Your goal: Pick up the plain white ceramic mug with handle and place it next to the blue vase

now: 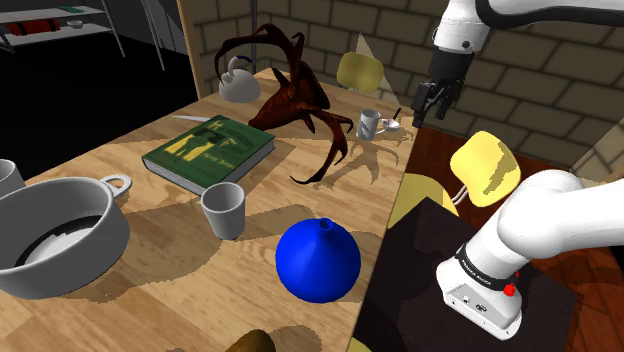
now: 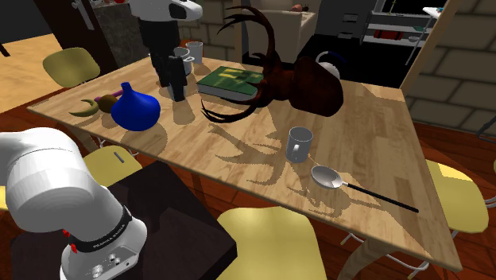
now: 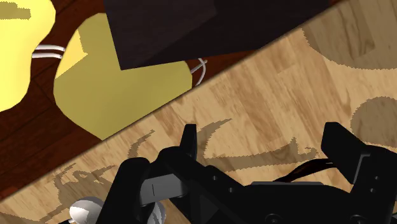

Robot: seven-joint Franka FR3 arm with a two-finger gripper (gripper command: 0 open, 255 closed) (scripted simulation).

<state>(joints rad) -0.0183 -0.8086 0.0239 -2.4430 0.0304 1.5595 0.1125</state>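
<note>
gripper (image 1: pixel 431 106) is hovering above the table (image 1: pixel 300 200) edge, off to the shoulder view's right of the mug (image 1: pixel 370 123), not touching it. fingers (image 3: pixel 188 139) are standing wide apart, gripping nothing, shadowed wood and a dark antler tip showing between them. mug is sitting upright on the table, spoon (image 1: pixel 392 125) lying just beside it, antler tips of the dark deer head (image 1: pixel 290 100) reaching near it. blue vase (image 1: pixel 318 260) is sitting well apart from the mug, near the table edge by the stand (image 1: pixel 410 260)
</note>
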